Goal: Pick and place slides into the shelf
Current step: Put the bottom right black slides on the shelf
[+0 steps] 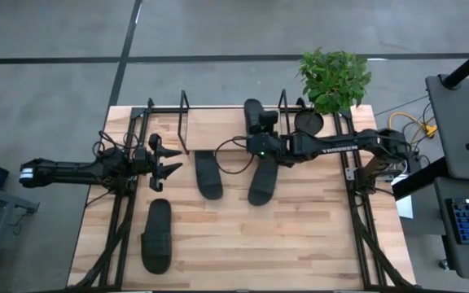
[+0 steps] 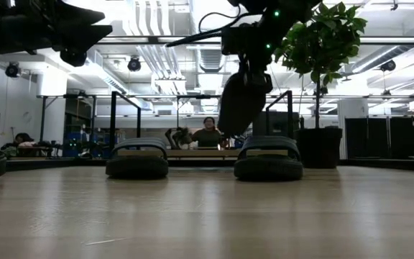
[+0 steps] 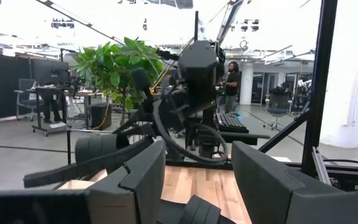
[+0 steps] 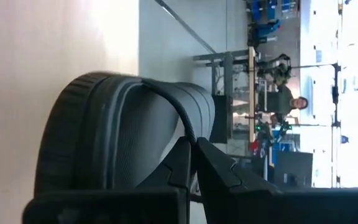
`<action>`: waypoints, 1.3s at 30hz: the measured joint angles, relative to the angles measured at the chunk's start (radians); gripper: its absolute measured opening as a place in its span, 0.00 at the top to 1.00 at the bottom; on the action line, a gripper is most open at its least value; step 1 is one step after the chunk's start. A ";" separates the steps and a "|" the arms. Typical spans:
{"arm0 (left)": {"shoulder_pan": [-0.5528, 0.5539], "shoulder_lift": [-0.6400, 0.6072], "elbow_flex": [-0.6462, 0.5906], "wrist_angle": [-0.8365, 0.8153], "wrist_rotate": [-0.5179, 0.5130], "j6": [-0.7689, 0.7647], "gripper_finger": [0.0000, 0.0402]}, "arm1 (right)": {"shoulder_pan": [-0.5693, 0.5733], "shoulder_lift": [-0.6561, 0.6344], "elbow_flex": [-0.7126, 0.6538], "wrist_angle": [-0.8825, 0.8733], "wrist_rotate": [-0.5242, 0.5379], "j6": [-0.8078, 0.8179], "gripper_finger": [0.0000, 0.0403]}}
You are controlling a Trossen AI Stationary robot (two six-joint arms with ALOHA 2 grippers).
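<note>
My right fingers (image 4: 194, 163) are pressed together on the strap edge of 1 slide (image 1: 255, 118), pinching it; it hangs heel-down above the bench (image 1: 300, 236), over the shelf (image 1: 218, 122) between its black wire uprights. The strap sits directly between my fingertips, the sole alongside them. My left fingers (image 1: 168, 161) are spread and grip nothing, hovering at the bench's left side. 3 other slides lie flat on the bench: 1 (image 1: 208, 173) just right of my left fingers, 1 (image 1: 263, 181) beneath my right arm, 1 (image 1: 156, 236) near the front left.
</note>
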 joint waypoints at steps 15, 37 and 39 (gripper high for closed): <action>0.000 0.001 -0.001 -0.003 0.000 0.001 0.57 | 0.001 0.001 -0.116 0.060 0.049 0.033 0.98; 0.000 0.001 0.000 -0.006 0.000 0.002 0.57 | 0.003 0.001 -0.185 0.069 0.065 0.023 0.98; 0.000 0.000 0.000 -0.007 0.000 0.003 0.57 | 0.003 0.001 -0.192 0.069 0.054 0.035 0.98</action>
